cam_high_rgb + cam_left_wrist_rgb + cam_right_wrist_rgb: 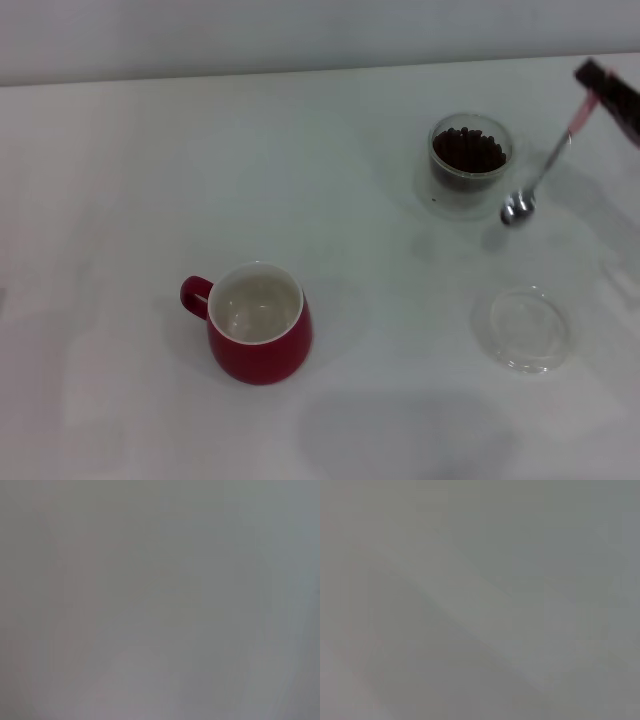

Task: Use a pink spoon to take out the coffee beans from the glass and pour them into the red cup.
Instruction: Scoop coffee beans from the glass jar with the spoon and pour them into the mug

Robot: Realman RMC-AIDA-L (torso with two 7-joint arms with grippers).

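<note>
White desk [120, 150] carries everything; beside the glass [469, 165] of coffee beans [468, 150], our right gripper [608, 92], fingers clamped on the pink spoon [545, 170], dangles its bowl ready to scoop

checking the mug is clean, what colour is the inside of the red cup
Off-white inside the red cup, with no beans in it. It shows best in the head view.

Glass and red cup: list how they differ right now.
The glass is clear, while the red cup is opaque deep red with an off-white inside. The glass holds a heap of dark coffee beans; the red cup is empty. The red cup has a small loop handle; the glass shows none. Both stand upright on the white table, well apart.
</note>
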